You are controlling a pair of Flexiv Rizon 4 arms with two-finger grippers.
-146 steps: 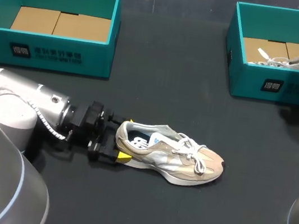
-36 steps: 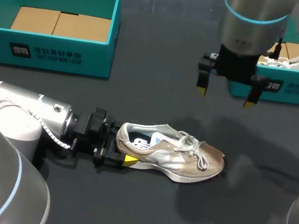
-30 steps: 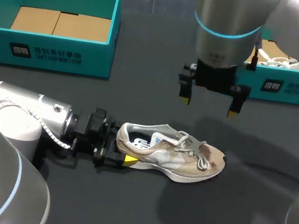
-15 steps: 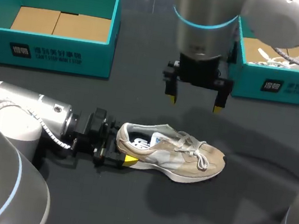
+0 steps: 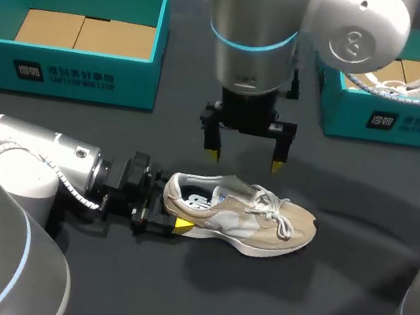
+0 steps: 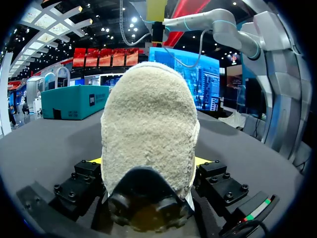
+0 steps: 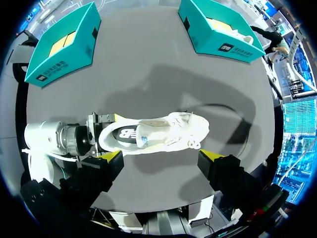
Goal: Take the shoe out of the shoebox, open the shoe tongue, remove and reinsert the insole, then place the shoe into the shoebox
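Right pincer (image 5: 244, 161) hangs in the head view with its yellow tips spread wide, above the beige sneaker (image 5: 241, 214) and clear of it. The sneaker rests on its sole on the dark surface (image 5: 348, 291), toe toward the robot's right. Left pincer (image 5: 168, 219) lies low at the sneaker's heel. From the left wrist, the fuzzy heel fills the gap and both fingers press against its sides, gripping it. From the right wrist, the sneaker lies ahead of the wide-open fingers, roughly centred between them and untouched.
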